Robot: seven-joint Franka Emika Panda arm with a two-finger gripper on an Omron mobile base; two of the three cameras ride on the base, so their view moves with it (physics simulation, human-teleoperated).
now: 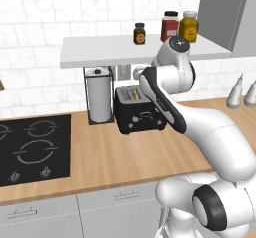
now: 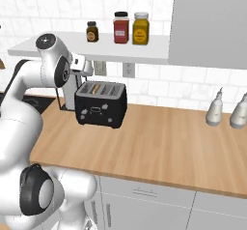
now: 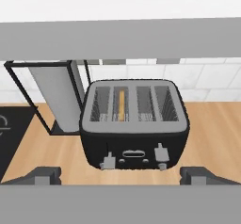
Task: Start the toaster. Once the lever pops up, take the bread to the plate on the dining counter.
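The gripper (image 3: 120, 173) is wide apart, holding nothing. The black toaster (image 3: 134, 124) sits on the wood counter (image 3: 212, 129), at 12 o'clock from the fingers. The bread (image 3: 122, 104) stands inside a slot. A paper towel holder (image 3: 56, 96) stands at the toaster's 9 o'clock.

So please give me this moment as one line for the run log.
phase: waiting for toaster to pop up | gripper: open, above and in front of toaster | bread: in slot | levers: left down, right up
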